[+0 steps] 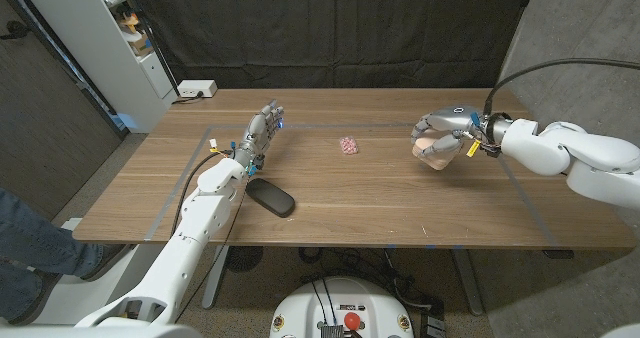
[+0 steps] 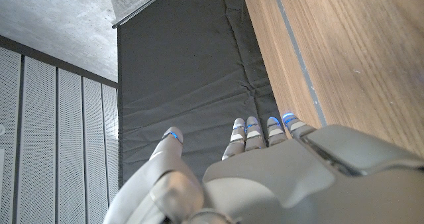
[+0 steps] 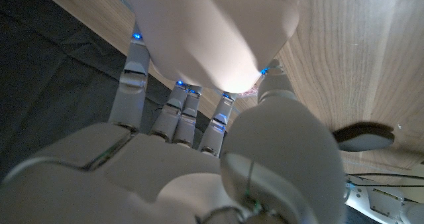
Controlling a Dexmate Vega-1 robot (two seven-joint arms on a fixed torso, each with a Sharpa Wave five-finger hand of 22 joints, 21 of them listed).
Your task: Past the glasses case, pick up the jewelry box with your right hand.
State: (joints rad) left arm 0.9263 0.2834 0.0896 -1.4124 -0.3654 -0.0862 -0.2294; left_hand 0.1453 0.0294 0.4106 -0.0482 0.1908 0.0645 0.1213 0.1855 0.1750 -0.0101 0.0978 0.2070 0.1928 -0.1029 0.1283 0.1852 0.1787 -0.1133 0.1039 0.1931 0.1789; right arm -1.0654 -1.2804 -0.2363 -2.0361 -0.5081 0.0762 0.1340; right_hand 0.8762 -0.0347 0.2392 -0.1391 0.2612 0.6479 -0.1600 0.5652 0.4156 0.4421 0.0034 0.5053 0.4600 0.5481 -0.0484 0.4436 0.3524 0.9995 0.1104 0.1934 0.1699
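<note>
The left hand (image 2: pixel 265 177) sits at six o'clock, its fingers (image 2: pixel 246 132) held straight and a little apart, holding nothing. The wooden table (image 2: pixel 351 52) runs from one to three o'clock, a thin line marked near its edge. A black curtain (image 2: pixel 192 71) hangs at center, with a grey ribbed wall panel (image 2: pixel 53 131) at nine o'clock.

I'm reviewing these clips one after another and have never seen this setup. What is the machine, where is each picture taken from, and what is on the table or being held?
It is a robot with two arms, each ending in a hand with fingers, standing at a wooden table. The wide picture looks down from its head. The other two come from cameras on its wrists and look along the palm of each hand, so they appear turned. The right hand grips a pale, rounded jewelry box, which looms large in the right wrist view. The left hand holds nothing, fingers stretched out. On the table lie a dark glasses case and a small pink thing, too small to identify.
</note>
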